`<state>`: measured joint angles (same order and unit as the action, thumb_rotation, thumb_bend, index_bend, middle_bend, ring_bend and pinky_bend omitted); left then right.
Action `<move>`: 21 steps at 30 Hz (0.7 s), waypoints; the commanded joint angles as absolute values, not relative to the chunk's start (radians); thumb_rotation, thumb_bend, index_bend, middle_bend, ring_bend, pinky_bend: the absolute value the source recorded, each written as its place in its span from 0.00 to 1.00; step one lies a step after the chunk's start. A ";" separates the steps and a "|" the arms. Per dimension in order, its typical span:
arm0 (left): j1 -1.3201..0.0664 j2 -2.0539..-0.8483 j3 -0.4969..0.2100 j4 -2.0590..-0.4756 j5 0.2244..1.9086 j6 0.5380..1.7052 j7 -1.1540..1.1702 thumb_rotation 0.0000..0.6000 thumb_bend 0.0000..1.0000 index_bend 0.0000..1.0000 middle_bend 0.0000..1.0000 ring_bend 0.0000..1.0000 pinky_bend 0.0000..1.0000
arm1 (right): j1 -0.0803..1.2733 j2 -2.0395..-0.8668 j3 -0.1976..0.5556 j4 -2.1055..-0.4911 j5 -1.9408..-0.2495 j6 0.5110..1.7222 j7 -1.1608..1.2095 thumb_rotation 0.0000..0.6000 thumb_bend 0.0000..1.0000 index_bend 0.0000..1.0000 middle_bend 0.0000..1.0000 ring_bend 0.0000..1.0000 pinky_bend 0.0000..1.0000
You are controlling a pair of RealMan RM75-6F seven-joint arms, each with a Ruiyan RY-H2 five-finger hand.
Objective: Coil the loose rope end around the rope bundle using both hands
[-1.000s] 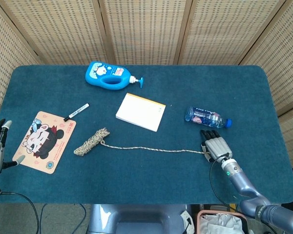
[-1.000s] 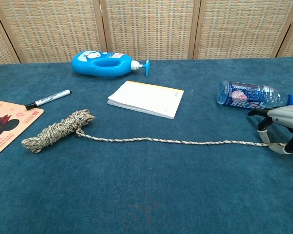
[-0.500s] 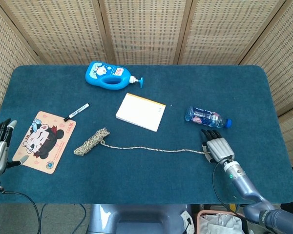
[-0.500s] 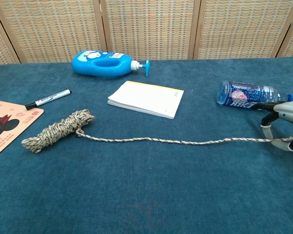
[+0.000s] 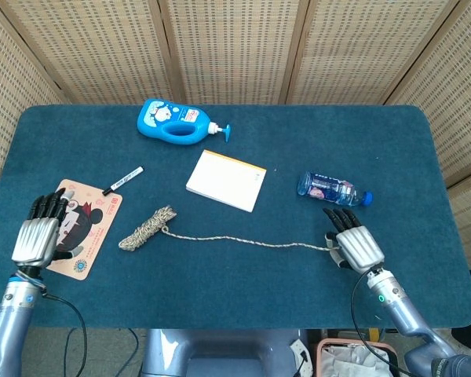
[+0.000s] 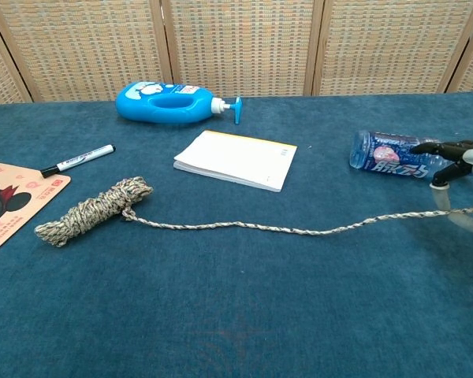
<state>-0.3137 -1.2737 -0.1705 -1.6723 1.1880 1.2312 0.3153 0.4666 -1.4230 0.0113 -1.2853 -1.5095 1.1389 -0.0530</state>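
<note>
Rightward, the right hand (image 5: pixel 353 245) pinches the loose rope end (image 6: pixel 426 214) — rope bundle (image 5: pixel 145 228) well apart.

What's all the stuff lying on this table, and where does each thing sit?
rope bundle: one, beige speckled, left of centre on the table.
loose rope end: one, same beige, running from the bundle rightward to the right hand.
soap bottle: one, blue with a pump, lying at the far side.
notepad: one, white with a yellow edge, centre.
water bottle: one, clear with a blue cap, lying right of centre.
marker: one, black and white, left, beside the card.
cartoon card: one, peach, near left edge.
table: one, dark blue cloth.
left hand: one, grey and black, over the card's left part.
right hand: one, holding the rope's end.
</note>
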 commanded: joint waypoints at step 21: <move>-0.519 -1.635 -0.236 -1.559 0.782 1.167 0.561 1.00 0.07 0.16 0.15 0.11 0.24 | 0.461 -1.408 0.015 -1.290 -1.537 1.161 -0.005 1.00 0.45 0.64 0.00 0.00 0.00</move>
<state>-0.5129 -1.6249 -0.2310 -1.5668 0.7904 1.1629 0.5581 0.4607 -1.4083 0.0151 -1.2900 -1.5367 1.1607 -0.0054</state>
